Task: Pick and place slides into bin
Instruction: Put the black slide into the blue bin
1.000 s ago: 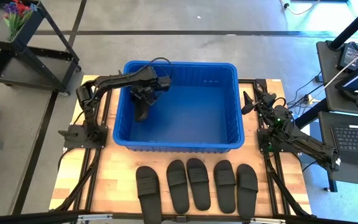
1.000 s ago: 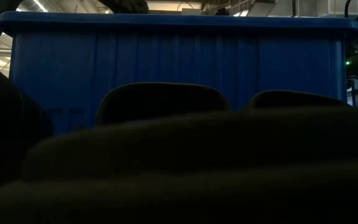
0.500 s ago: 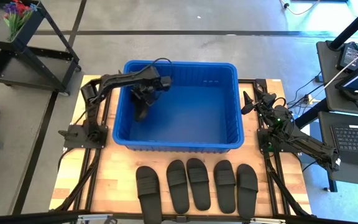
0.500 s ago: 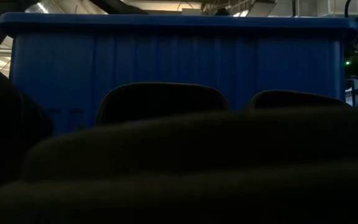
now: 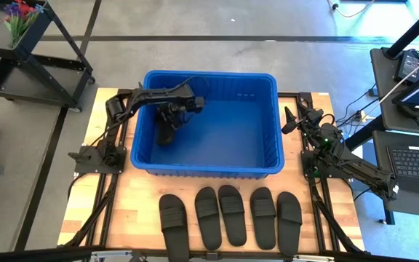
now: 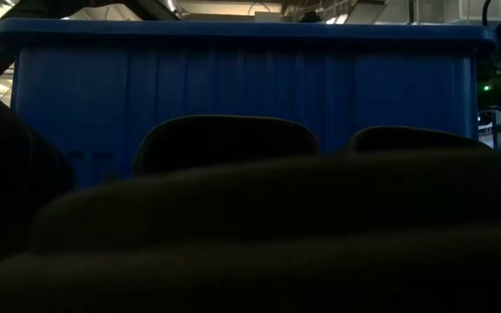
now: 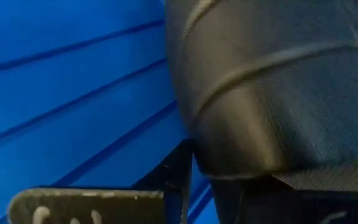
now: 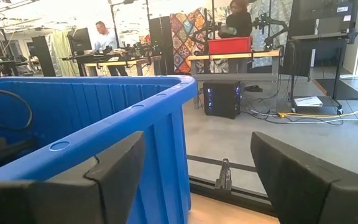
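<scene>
The blue bin stands at the middle of the table. My left gripper reaches inside it at its left end, shut on a black slide, which fills the left wrist view against the blue wall. Several more black slides lie flat in a row on the table in front of the bin; in the low view they stand dark before it. My right gripper waits open and empty beside the bin's right wall. My left gripper holds the slide by its far end, coming from above and from the bin's far left, slanting down. The slide hangs below the fingers, inside the bin near the left wall. Whether its lower end touches the bin floor, I cannot tell. The bin's wall hides the place of contact in the low view, and the high view does not show the depth.
The bin's floor to the right of the held slide is bare. Arm mounts stand at the table's left and right edges. A cart and desks stand on the floor around the table, with people far off in the room.
My left arm has sunk lower over the bin's far left corner, and its gripper has gone a little toward the right and down inside the bin. The slide has stayed in the hold near the left wall.
</scene>
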